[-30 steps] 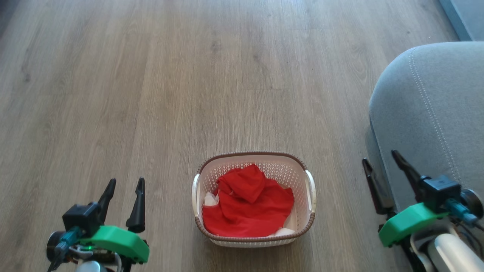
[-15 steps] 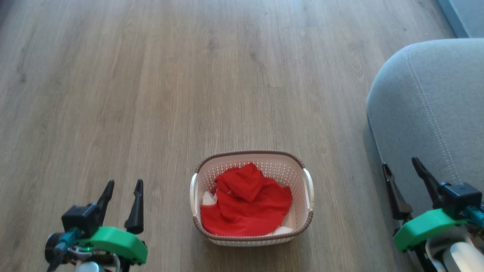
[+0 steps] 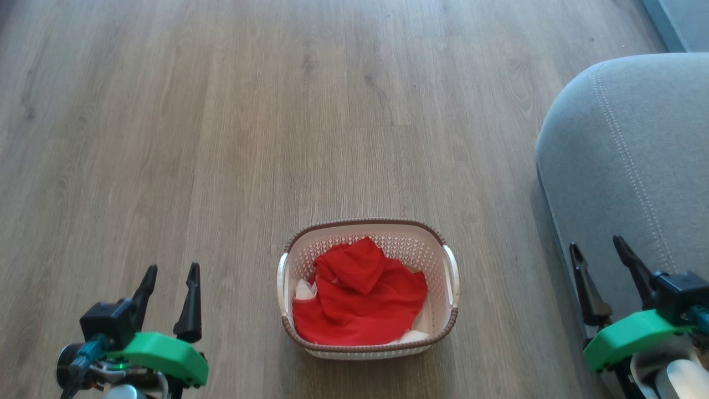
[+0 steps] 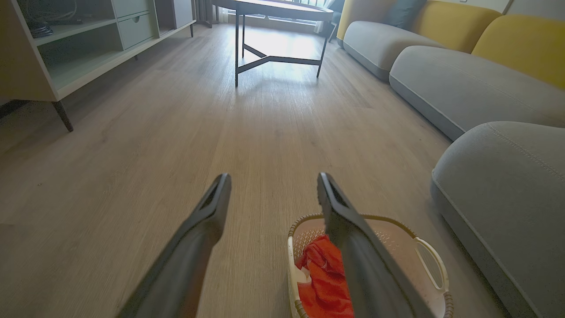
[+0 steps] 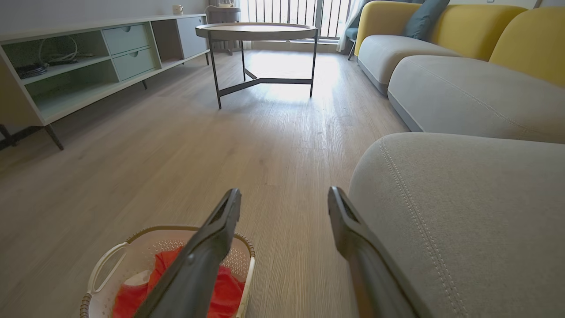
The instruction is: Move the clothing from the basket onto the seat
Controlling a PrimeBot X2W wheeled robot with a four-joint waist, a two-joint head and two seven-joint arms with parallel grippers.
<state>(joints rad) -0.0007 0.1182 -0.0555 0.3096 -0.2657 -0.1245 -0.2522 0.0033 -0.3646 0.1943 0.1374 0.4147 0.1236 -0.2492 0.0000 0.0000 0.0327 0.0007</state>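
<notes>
The clothing [image 3: 360, 299], a crumpled red garment with small white parts, lies inside the cream basket [image 3: 450, 271] on the wood floor, bottom centre of the head view. The grey seat [image 3: 626, 155] rises to the basket's right. My left gripper [image 3: 170, 273] hangs open at lower left, well left of the basket. My right gripper [image 3: 599, 247] is open at lower right, beside the seat's edge. In the left wrist view the left gripper [image 4: 273, 181] stands above the floor with the basket [image 4: 430, 251] and clothing [image 4: 324, 274] low right. The right wrist view has the right gripper [image 5: 284, 196], basket [image 5: 103, 265], clothing [image 5: 225, 291] and seat [image 5: 463, 198].
A round metal-legged table [image 5: 256, 31] stands further along the floor. A low cabinet [image 5: 88, 57] runs along the left wall. Grey sofa cushions [image 5: 459, 92] with yellow backs [image 5: 525, 39] extend behind the seat. Wood floor [image 3: 221, 138] stretches wide ahead of the basket.
The head camera has shifted a little, so the whole picture slid slightly. My right gripper has drawn back to the lower right beside the seat; my left gripper moved slightly back. Both stayed open.
</notes>
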